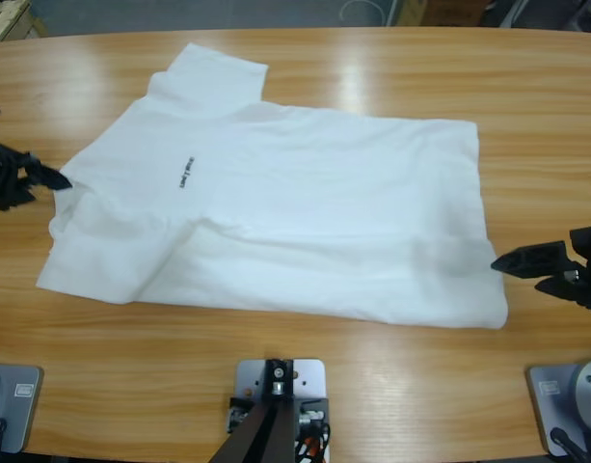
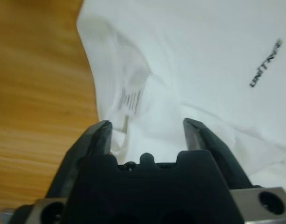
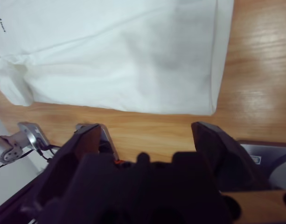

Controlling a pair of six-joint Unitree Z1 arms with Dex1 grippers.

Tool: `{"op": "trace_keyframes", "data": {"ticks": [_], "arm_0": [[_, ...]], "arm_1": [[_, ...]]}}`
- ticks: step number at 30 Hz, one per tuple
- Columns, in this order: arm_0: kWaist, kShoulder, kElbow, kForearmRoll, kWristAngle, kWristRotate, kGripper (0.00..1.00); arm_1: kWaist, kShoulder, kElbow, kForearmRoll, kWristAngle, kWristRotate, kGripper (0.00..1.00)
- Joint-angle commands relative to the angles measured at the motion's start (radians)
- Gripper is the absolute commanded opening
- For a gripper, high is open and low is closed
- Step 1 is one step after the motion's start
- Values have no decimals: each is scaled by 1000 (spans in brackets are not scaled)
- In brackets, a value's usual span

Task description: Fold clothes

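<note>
- Left end effector point(image 2: 147, 128), nearest its wrist camera: jaws apart, nothing held, straddling the collar area of the T-shirt point(image 1: 276, 212), just beside the care label point(image 2: 132, 100). In the high view it sits at the counter's left edge point(image 1: 30, 174), tips at the cloth edge.
- T-shirt lies spread flat mid-counter point(image 1: 305, 386), collar and sleeves toward the left edge, hem toward the right edge, dark logo point(image 1: 187, 172) facing up. Not yet folded, as far as visible.
- Right end effector point(image 3: 147, 135): jaws open, empty, close to the hem corner but apart from it, bare wood between; seen near the right edge point(image 1: 536, 265).
- Risk: left jaws close on one layer or the label only, so the lower layer stays down and the fold skews.
- Risk: right jaws push the hem corner instead of sliding under, bunching cloth.
- Risk: uneven lift between arms drags the shirt along the counter; wrinkles near the lower sleeve may set into the fold.
</note>
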Motion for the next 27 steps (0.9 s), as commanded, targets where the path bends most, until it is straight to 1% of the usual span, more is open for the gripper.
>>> {"op": "trace_keyframes", "data": {"ticks": [1,7,11,16,20,23,25,27], "arm_0": [[-100,42,-113,80,23,95,991],[-178,153,-123,79,21,92,991],[-207,202,-141,79,20,91,991],[-212,237,-174,79,19,91,991],[-212,261,-190,79,17,92,991],[-225,262,-194,81,17,93,991],[-245,251,-192,85,19,93,991],[-248,246,-177,89,19,91,991]], "arm_1": [[59,195,-113,4,6,-67,798],[182,362,-102,-85,79,-39,798],[207,394,-43,-140,108,-16,798],[210,383,59,-185,132,21,798],[210,384,108,-200,132,56,798],[211,380,103,-197,125,56,793],[219,373,93,-158,107,63,793],[219,353,114,-91,62,64,793]]}}
